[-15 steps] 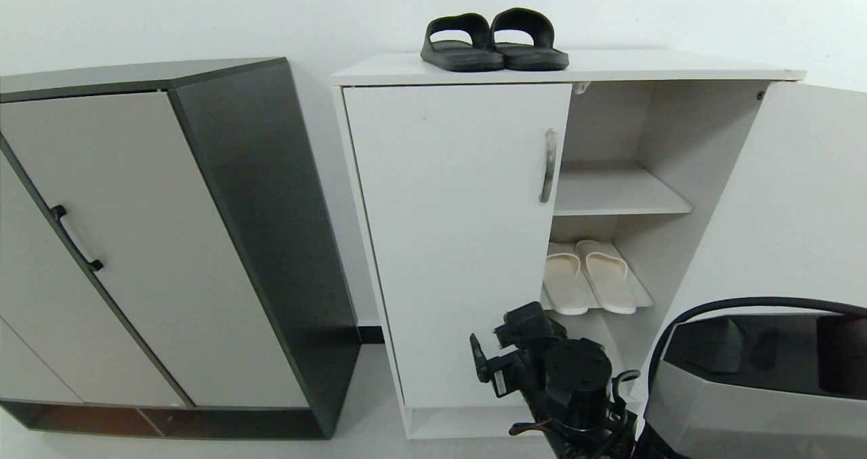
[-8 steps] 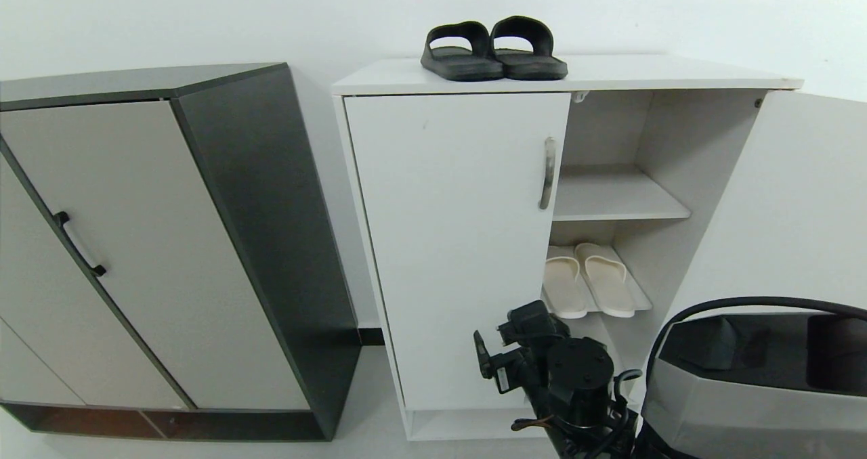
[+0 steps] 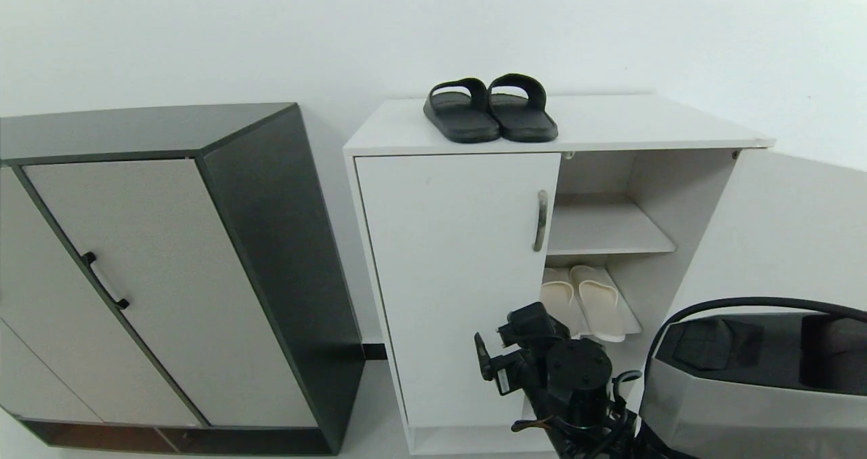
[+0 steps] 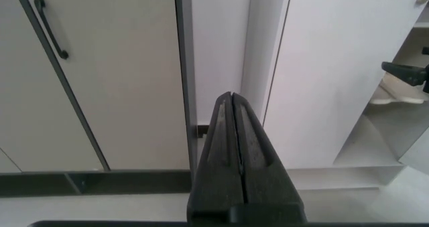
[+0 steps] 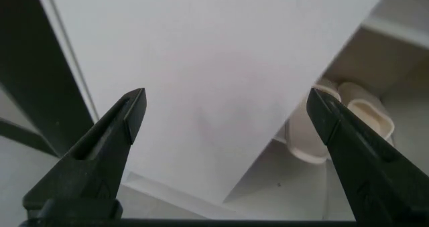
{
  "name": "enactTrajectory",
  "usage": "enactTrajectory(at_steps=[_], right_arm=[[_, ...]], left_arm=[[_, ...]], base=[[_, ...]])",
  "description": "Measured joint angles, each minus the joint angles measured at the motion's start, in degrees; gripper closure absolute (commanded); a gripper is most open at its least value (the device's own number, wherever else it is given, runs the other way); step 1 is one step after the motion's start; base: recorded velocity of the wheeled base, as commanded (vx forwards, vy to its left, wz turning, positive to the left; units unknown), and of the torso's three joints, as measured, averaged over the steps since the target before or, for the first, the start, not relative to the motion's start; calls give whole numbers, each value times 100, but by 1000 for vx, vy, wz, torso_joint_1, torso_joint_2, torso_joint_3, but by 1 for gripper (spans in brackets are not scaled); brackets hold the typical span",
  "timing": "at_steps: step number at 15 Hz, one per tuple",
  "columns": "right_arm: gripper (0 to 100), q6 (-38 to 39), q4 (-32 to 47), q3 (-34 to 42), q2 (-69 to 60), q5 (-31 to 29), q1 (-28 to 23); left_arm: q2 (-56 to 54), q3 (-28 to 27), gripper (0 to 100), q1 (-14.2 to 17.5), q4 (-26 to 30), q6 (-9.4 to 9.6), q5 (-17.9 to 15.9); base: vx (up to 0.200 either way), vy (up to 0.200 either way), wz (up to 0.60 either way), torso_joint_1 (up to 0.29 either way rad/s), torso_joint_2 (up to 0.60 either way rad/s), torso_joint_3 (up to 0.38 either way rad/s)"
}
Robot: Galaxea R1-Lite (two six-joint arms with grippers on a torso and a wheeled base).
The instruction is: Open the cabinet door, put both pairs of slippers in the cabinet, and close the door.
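Observation:
A pair of black slippers [image 3: 491, 110] sits on top of the white cabinet [image 3: 643, 124]. A pair of cream slippers [image 3: 586, 300] lies on the lower shelf inside, behind the open right door [image 3: 799, 235]; they also show in the right wrist view, cream slippers [image 5: 348, 116]. The cabinet's left door [image 3: 454, 276] is closed. My right gripper [image 3: 498, 351] is low in front of that closed door, open [image 5: 224, 100], with nothing between its fingers. My left gripper [image 4: 231, 96] is shut on nothing, facing the gap between the two cabinets.
A dark cabinet [image 3: 271, 256] with pale doors and a black handle [image 3: 105, 281] stands left of the white one. The upper shelf [image 3: 603, 232] inside the white cabinet is bare. The open right door stands out to the right.
The whole head view has shifted downward, so the camera moved up. Slippers and doors keep their places relative to each other, but my right arm has moved up relative to them.

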Motion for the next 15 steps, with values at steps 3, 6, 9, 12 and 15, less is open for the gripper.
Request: enactTrajectory(at_steps=[3,6,9,12,15], right_arm=[[0,0,0,-2,5,2,5],[0,1,0,-2,5,2,5],[0,1,2,5,9,-6,-6],[0,0,2,5,11,-6,-6],[0,0,2,5,11,-6,-13]], left_arm=[[0,0,100,0,0,0,0],[0,0,100,0,0,0,0],[0,0,100,0,0,0,5],[0,0,100,0,0,7,2],[0,0,100,0,0,5,0]], base=[[0,0,0,141,-468,-326],[0,0,0,172,-484,-317],[0,0,0,186,-491,-318],[0,0,0,201,-505,-310],[0,0,0,224,-530,-316]])
